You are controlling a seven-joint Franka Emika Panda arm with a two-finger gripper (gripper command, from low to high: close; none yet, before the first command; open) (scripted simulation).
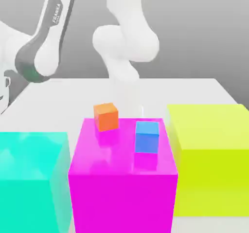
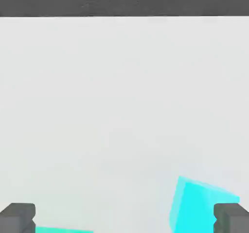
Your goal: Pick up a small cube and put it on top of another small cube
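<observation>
Two small cubes rest on top of a big magenta block (image 1: 121,178) in the exterior view. The orange cube (image 1: 106,116) stands near the block's far edge, toward the exterior view's left. The blue cube (image 1: 147,136) sits a little nearer and to the exterior view's right, apart from the orange one. In the hand view my gripper (image 2: 124,220) is open, its dark fingertips (image 2: 17,217) spread wide with nothing held between them. Neither small cube lies between the fingers.
A big cyan block (image 1: 31,178) stands at the exterior view's left of the magenta one, and a big yellow-green block (image 1: 211,154) at its right. The white table (image 1: 194,91) stretches behind them. The hand view looks over white table (image 2: 121,105) and a cyan block's corner (image 2: 199,205).
</observation>
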